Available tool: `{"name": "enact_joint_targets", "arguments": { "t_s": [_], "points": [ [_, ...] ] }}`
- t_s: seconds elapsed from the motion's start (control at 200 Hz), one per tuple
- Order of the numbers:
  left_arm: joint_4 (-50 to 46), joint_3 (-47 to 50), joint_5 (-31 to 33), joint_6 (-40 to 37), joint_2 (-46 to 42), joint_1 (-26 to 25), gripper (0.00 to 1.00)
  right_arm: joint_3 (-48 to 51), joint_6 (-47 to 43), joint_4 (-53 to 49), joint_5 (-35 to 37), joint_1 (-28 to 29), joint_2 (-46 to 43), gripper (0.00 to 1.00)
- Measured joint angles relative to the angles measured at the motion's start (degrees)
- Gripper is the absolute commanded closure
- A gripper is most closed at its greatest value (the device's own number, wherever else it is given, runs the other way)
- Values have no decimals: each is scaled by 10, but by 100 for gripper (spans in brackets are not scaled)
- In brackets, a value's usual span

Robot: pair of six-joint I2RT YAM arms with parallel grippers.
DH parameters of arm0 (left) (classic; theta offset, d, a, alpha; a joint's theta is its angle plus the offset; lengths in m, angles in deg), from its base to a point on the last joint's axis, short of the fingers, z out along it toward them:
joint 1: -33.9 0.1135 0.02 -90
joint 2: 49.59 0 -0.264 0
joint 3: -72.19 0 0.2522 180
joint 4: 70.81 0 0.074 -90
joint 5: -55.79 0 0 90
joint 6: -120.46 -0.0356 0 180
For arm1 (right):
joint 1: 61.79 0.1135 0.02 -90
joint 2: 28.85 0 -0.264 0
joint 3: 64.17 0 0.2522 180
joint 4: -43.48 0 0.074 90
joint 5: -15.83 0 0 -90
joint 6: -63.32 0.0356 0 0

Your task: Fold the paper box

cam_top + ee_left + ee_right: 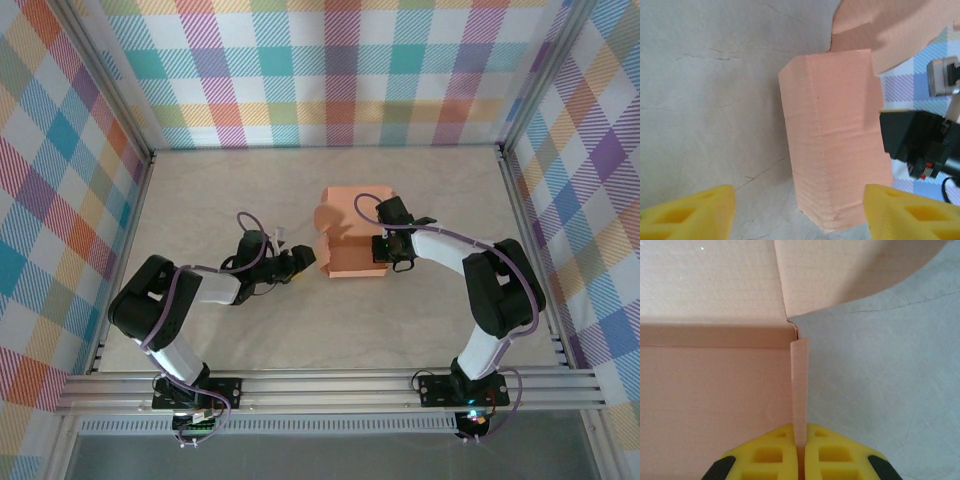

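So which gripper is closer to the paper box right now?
Right. The right gripper is shut on a thin wall of the paper box, so it touches it. The left gripper is open at the box's left side, with the box just ahead of it.

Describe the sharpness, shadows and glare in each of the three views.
Top external: evenly lit and sharp, no glare on the table. Left wrist: the paper box is crisp, the fingertips of the left gripper soft at the bottom edge. Right wrist: a dark shadow band along the box's inner fold; the right gripper, pinching a wall, is slightly blurred.
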Motion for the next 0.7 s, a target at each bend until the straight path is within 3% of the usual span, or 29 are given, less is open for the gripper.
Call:
{"name": "enact_joint_targets", "arguments": {
  "t_s": [0.15,0.425,0.7],
  "points": [
    [56,0,-10,26,14,0,65,0,0,0,-3,0,0,100],
    [104,-3,-34,56,69,-1,65,0,0,0,-8,-3,0,100],
    [118,-43,-47,66,93,-19,74,0,0,1,-11,-3,0,100]
  ]
}}
